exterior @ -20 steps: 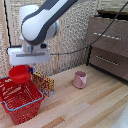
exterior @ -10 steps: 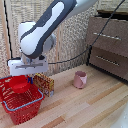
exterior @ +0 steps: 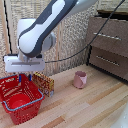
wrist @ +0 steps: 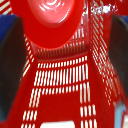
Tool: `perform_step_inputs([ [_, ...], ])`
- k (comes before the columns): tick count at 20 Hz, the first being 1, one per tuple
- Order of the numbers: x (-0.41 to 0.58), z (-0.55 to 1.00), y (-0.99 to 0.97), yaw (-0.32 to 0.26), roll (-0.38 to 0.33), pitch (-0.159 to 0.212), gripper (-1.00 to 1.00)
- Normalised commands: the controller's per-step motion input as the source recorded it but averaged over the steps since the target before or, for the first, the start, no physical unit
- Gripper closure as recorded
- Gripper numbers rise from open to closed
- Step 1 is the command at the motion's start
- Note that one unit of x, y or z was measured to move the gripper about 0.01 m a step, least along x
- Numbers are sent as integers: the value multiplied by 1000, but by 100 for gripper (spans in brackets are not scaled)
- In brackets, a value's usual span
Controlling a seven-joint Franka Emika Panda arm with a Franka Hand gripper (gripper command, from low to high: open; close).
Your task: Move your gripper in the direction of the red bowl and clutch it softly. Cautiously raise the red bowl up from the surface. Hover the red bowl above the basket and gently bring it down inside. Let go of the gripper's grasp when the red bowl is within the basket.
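My gripper (exterior: 24,78) hangs just over the red mesh basket (exterior: 29,113) at the exterior view's left, its blue-tipped fingers spread apart. The red bowl (exterior: 20,103) shows as a smooth red patch low inside the basket. In the wrist view the bowl (wrist: 55,22) sits at the top, down in the basket past my open fingers (wrist: 9,55). The basket's mesh floor and walls (wrist: 65,85) lie below it. The jaws look open and hold nothing.
A small yellow-brown box (exterior: 45,84) stands right beside the basket. A pink cup (exterior: 80,79) sits on the wooden table further to the exterior view's right. A dark dresser (exterior: 110,45) stands at the back right, with a cable hanging toward the arm.
My gripper carried the red bowl down into the basket. The bowl now lies low in the basket, and the fingers stand apart above it.
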Motion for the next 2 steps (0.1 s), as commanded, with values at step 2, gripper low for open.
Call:
perform_step_inputs([
  [2, 0, 604, -223, 111, 0, 30, -100],
])
